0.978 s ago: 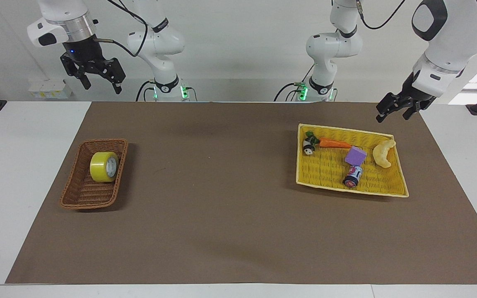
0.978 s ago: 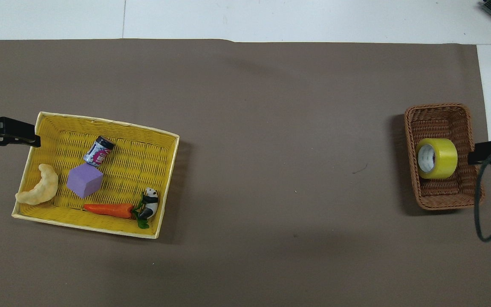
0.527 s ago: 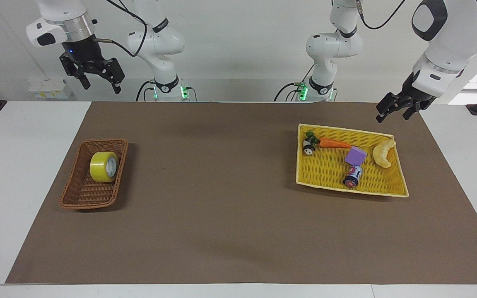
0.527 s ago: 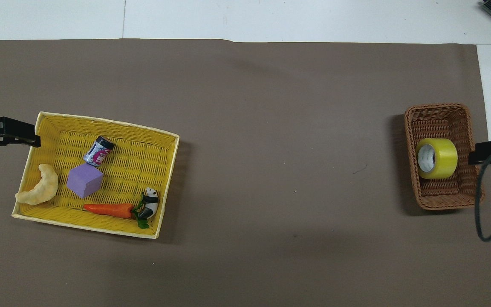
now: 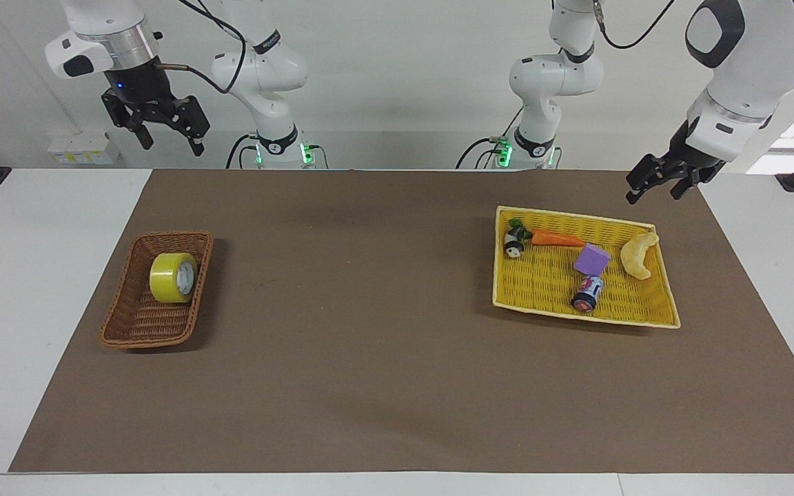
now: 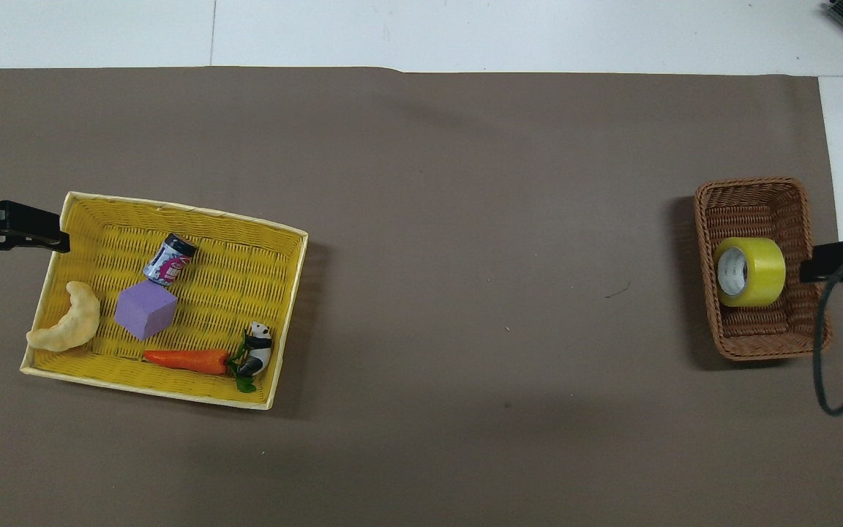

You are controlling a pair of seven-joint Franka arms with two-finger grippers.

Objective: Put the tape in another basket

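Two woven baskets: one brown wicker basket [image 5: 136, 324], at the left of the facing view, and one yellow tray basket [image 5: 542, 286], at its right. One roll of yellow tape [image 5: 173, 277] in the brown basket. Five items in the yellow tray basket: one carrot [image 5: 557, 238], one panda figure [image 5: 513, 244], one purple block [image 5: 591, 259], one small can [image 5: 588, 293], one croissant [image 5: 638, 255]. Two robot arms, each with one gripper: right gripper [image 5: 166, 136] upper left, left gripper [image 5: 654, 189] upper right. One brown table mat [image 5: 397, 386].

You are seeing the overhead view's edges cutting off both the black left gripper [image 6: 8, 233] and the black right gripper [image 6: 842, 260].
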